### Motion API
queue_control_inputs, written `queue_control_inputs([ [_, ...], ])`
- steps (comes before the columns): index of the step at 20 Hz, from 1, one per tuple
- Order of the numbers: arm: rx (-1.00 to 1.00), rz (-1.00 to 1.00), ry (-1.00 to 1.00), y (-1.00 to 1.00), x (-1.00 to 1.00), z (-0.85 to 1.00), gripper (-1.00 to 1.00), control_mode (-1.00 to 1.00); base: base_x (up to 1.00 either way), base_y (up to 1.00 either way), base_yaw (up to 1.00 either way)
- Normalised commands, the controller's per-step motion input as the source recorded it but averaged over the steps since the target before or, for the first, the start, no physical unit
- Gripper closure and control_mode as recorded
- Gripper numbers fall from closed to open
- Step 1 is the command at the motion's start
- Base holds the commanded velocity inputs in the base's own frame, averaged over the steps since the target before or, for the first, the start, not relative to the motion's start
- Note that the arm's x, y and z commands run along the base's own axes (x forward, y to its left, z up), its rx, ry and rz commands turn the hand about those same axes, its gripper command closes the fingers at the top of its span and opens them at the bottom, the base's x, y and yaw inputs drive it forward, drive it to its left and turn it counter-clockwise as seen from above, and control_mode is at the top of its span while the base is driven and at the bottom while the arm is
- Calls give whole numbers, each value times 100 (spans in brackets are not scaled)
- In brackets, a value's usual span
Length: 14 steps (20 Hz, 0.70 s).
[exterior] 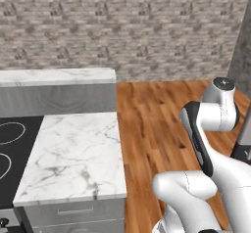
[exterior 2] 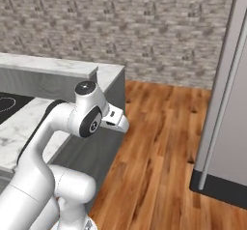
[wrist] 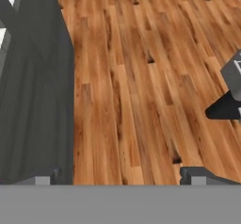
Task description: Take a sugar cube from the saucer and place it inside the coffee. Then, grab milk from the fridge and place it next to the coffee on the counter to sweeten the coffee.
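Gripper (wrist: 120,176) spread wide, holding nothing, aimed down at bare wood floor (wrist: 141,77). Grey cabinet side (wrist: 37,100) close on its left in hand view, fridge (exterior 2: 226,103) corner to its right. Left base view adds counter (exterior: 73,153) and cooktop (exterior: 12,149). No readable writing.

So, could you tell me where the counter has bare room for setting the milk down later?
The white marble counter lies bare between the black cooktop and the wooden floor. The raised marble ledge behind is bare too. Nothing looks crowded.
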Motion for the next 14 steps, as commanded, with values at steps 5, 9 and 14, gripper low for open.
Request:
queue_control_inputs([
  [5,0,0,0,0,0,0,-100,100,53,-54,0],
  [9,0,0,0,0,0,0,-100,100,30,-80,0],
  [14,0,0,0,0,0,0,-100,100,19,-54,0],
])
